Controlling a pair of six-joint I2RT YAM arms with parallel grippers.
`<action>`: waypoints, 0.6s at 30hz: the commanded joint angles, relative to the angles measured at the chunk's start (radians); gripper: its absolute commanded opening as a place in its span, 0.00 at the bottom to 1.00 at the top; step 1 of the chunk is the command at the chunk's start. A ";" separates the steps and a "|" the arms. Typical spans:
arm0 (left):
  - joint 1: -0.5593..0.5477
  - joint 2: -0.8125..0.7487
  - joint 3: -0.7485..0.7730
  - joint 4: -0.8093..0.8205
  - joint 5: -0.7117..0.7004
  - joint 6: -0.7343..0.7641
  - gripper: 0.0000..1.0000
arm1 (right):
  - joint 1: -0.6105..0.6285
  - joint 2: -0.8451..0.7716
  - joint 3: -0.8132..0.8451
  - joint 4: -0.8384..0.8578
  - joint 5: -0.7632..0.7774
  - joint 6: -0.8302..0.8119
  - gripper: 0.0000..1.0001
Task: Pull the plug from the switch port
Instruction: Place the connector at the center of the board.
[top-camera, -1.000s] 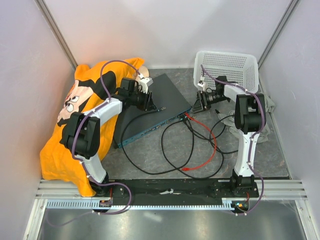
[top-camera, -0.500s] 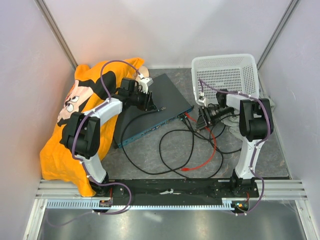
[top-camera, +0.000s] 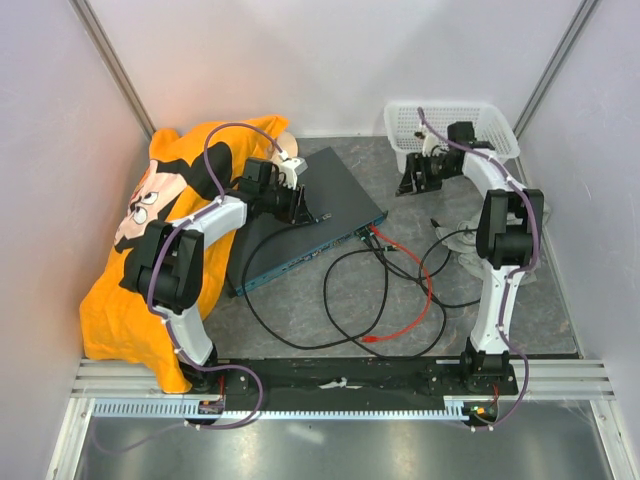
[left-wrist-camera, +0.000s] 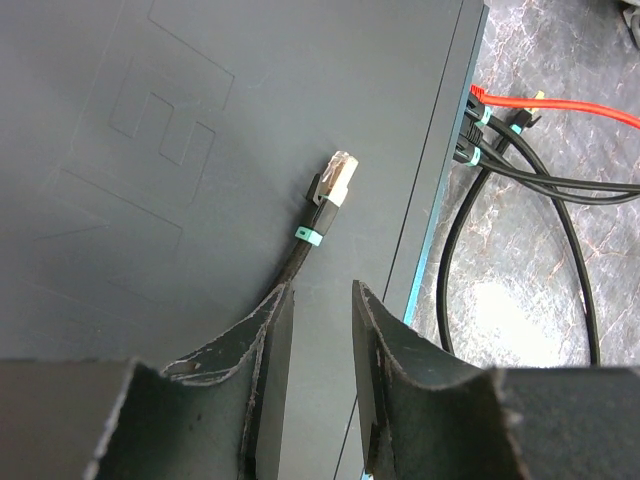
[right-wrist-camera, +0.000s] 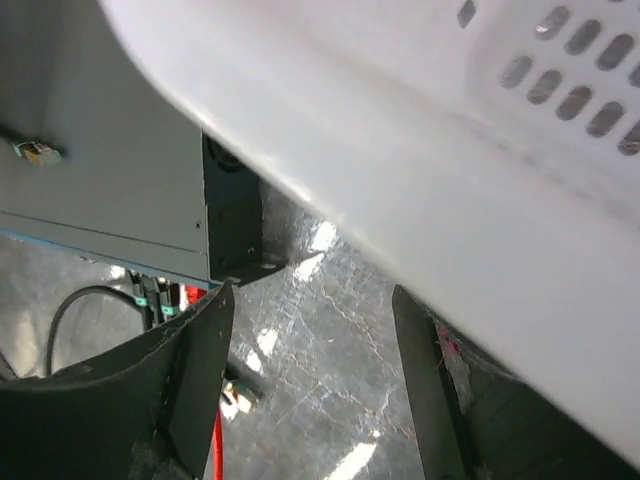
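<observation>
Switch: dk blue-grey top, teal front, loose plug atop; L jaws ajar, R jaws wide open.

Left arm bent, left end effector narrowly parted, right arm extended, right end effector gaping wide

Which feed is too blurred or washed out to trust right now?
Right wrist: the white basket fills the upper frame, blurred and washed out; glare patches on the table. Left wrist: sharp on the plug. Top view: evenly lit, clear.
</observation>
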 joint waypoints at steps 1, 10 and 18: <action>-0.002 0.002 0.010 0.013 -0.002 0.004 0.38 | -0.070 0.070 0.181 0.108 0.067 0.049 0.73; 0.000 -0.006 0.002 -0.012 -0.007 0.035 0.38 | 0.070 -0.151 -0.311 0.103 -0.200 0.008 0.66; 0.000 -0.009 0.007 -0.055 -0.010 0.055 0.38 | 0.070 -0.065 -0.313 0.313 -0.219 0.270 0.59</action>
